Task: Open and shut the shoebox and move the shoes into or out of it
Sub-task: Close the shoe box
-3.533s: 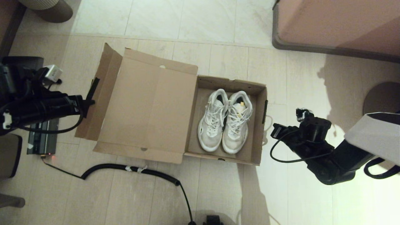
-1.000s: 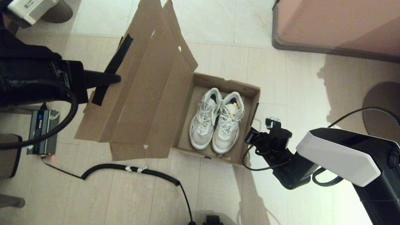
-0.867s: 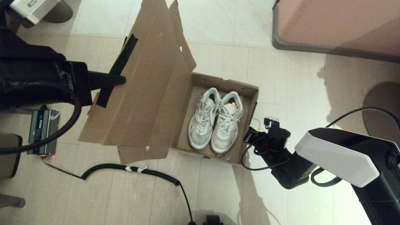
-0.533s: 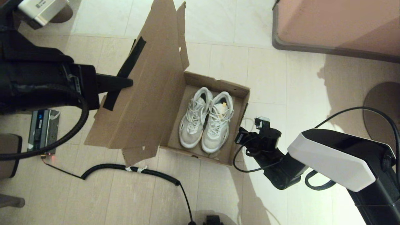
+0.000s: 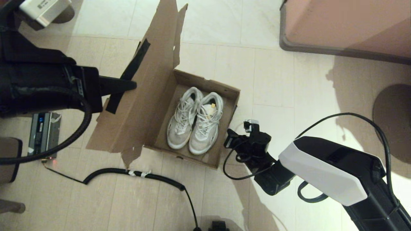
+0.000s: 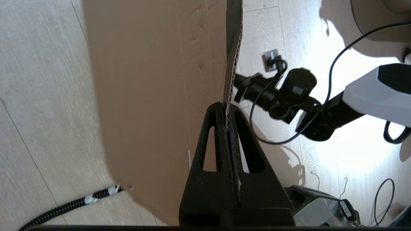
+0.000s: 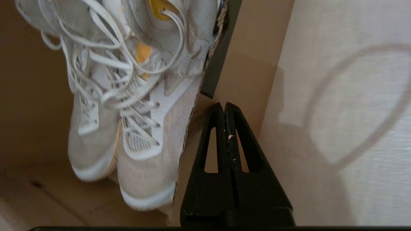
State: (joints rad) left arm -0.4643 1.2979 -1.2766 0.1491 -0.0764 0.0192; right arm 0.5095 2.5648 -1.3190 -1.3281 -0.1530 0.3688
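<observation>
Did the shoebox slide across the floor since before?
Yes. The shoebox slid toward the robot's left, away from the pink-brown furniture block, with the right pincer against its side and the left pincer clamped on its lid.

The floor [image 5: 276, 83] is made of pale tiles. A big pink-brown furniture block [image 5: 350, 25] with a dark edge stands at the far right. A black coiled cable [image 5: 135, 173] with white tape lies on the near floor. A small grey box with a red light [image 5: 43, 134] sits on the left.
</observation>
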